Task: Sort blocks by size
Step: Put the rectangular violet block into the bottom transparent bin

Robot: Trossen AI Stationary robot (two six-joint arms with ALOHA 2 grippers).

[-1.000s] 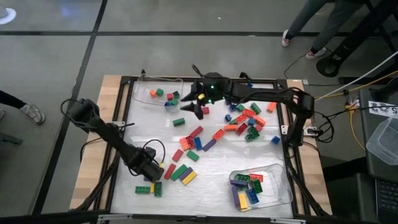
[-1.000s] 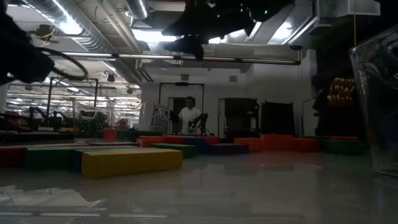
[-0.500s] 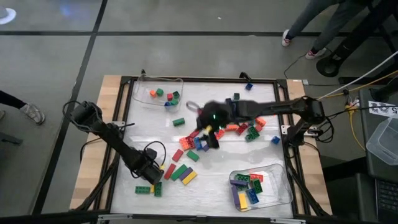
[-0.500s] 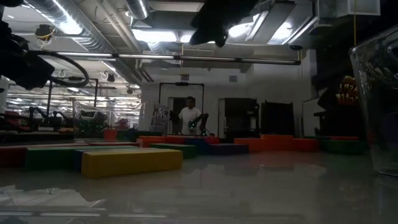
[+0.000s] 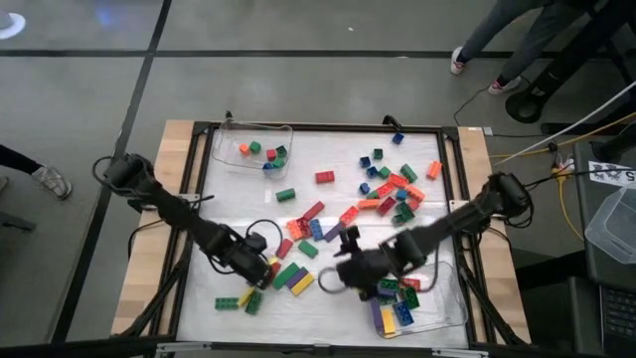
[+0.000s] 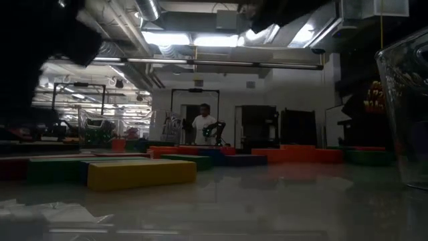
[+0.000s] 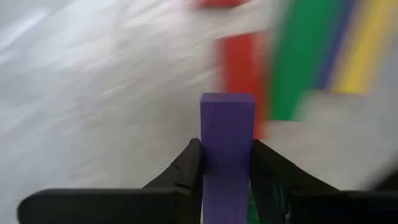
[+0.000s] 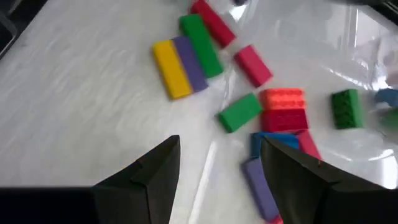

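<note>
Many coloured blocks lie on the white table top. A purple block (image 7: 227, 134) sits in my shut left gripper (image 5: 261, 270) (image 7: 227, 165) at the near left. Just beyond it a row of red, green, purple and yellow long blocks (image 5: 288, 277) (image 8: 186, 53) lies flat. My right gripper (image 5: 348, 271) (image 8: 219, 177) hangs open over the near middle with nothing between its fingers, next to the near right tray (image 5: 447, 298). More blocks lie in the middle (image 5: 316, 225) and at the far right (image 5: 395, 189). My left gripper pinches the purple block between its two fingers, on two opposite side faces (image 7: 205, 168). The fingers slant down from the table's left. The block's free end (image 7: 227, 112) sticks out past the fingertips, and the block looks lifted off the table.
A clear tray (image 5: 231, 159) at the far left holds a few short blocks. The clear near right tray holds several long blocks. Green and yellow blocks (image 5: 238, 302) lie by the near left edge. A person stands far off in the room (image 6: 203, 126).
My right gripper has swept from beside the far left tray across the middle toward the table's near edge, ending by the near right tray, and has turned about. My left gripper has shifted a little toward the right and risen.
</note>
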